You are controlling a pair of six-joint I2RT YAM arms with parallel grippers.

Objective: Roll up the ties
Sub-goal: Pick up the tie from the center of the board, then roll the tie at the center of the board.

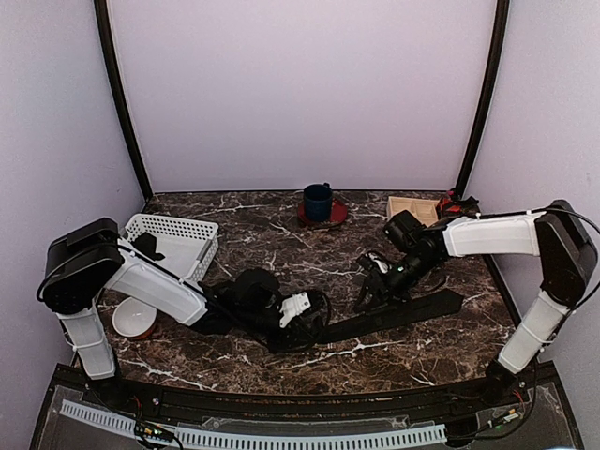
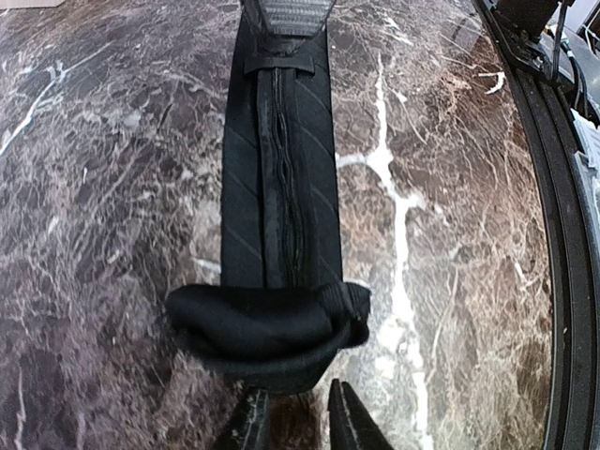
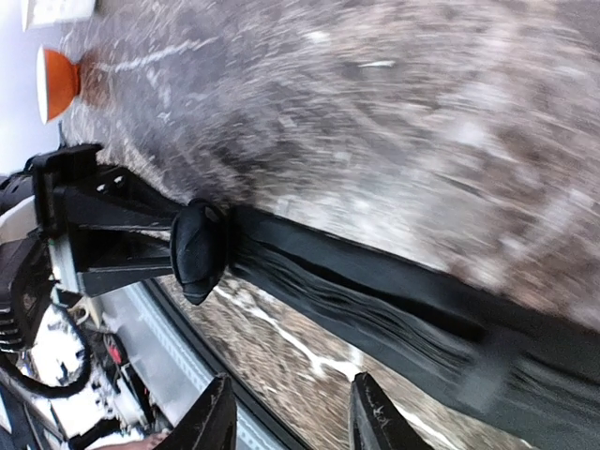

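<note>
Found the left gripper (image 2: 298, 403) at the near edge of a small coil (image 2: 267, 328), fingers narrowly parted; could not tell whether pinching it. Saw the rest of the tie (image 1: 394, 317) lying flat, seam side up, across the marble table (image 1: 281, 234). Farther out, found the right gripper (image 3: 292, 394) spread and empty, hovering just above the strip. Judged rolling barely begun. Called next for turning the coil forward along the strip, kept straight and taut.
</note>
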